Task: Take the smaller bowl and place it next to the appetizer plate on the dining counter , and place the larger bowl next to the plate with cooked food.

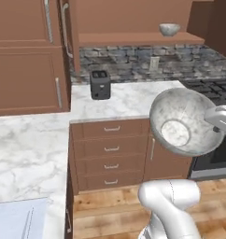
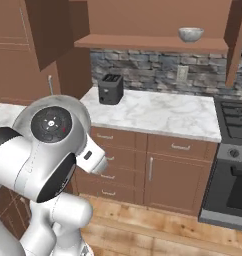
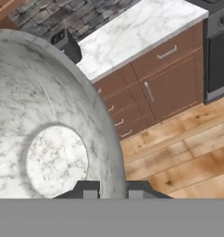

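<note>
The larger bowl (image 1: 185,122) hangs tilted in the air in front of the drawer cabinet, its open mouth turned toward the left base camera. My gripper (image 3: 113,190) is shut on its rim, a fingertip (image 3: 90,190) on each side of the wall; the hand (image 1: 220,118) comes in from the right. In the right base view the bowl's rim (image 2: 79,107) peeks from behind my arm. A small grey-white bowl (image 1: 169,29) (image 2: 191,34), seemingly the smaller bowl, rests on the wooden shelf above the backsplash. The dining counter and the appetizer plate are out of view.
A black toaster (image 1: 100,84) (image 2: 111,89) stands on the marble counter with wooden drawers (image 1: 129,100). A stove (image 2: 234,116) adjoins it on the right, with its oven front (image 3: 218,51) below. Tall brown cabinets (image 1: 26,51) rise at left. Wood floor (image 3: 178,152) lies beneath.
</note>
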{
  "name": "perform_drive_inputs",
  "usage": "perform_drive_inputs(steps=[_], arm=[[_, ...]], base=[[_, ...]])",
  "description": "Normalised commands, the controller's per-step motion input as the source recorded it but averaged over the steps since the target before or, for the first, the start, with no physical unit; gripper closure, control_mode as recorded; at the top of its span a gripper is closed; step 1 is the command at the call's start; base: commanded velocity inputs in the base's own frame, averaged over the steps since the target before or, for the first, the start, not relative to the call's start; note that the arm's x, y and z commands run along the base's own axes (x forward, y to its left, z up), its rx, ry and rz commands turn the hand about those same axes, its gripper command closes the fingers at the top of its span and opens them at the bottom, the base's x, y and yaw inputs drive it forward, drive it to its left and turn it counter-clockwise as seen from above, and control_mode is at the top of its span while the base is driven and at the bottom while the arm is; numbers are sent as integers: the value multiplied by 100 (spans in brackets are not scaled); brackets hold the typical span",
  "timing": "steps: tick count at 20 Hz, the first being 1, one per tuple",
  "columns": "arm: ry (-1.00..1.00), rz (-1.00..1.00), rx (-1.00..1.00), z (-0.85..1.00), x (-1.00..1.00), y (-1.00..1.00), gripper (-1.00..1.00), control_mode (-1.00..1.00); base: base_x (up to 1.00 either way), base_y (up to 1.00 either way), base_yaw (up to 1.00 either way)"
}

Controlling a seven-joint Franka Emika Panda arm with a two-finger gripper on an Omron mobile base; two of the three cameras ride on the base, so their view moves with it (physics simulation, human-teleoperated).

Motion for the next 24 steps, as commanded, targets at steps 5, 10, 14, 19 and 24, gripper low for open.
perform_drive_inputs(steps=[5,10,14,19,24], arm=[[0,0,0,0,0,0,100,100],[0,0,0,0,0,0,100,100],[0,0,0,0,0,0,100,100],[0,0,0,0,0,0,100,100],[0,0,0,0,0,0,100,100]], base=[[-44,-53,-39],[-52,-23,-52],[-62,-20,-56],[-67,-20,-57],[-52,-29,-60]])
